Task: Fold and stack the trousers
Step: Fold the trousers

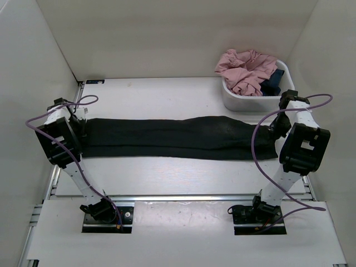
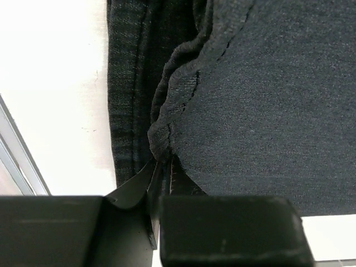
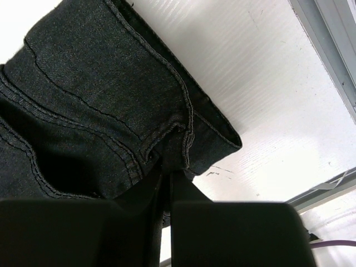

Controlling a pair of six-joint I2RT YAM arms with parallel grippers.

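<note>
The black trousers lie stretched flat across the table from left to right, folded lengthwise with one leg on the other. My left gripper is shut on the hem end at the left; the left wrist view shows its jaws pinching the bunched hem of the trousers. My right gripper is shut on the waistband end at the right; the right wrist view shows its jaws pinching the stitched waistband edge of the trousers.
A white bin at the back right holds a pink garment and a small dark blue garment. White walls enclose the table on three sides. A metal rail runs along the table's near edge.
</note>
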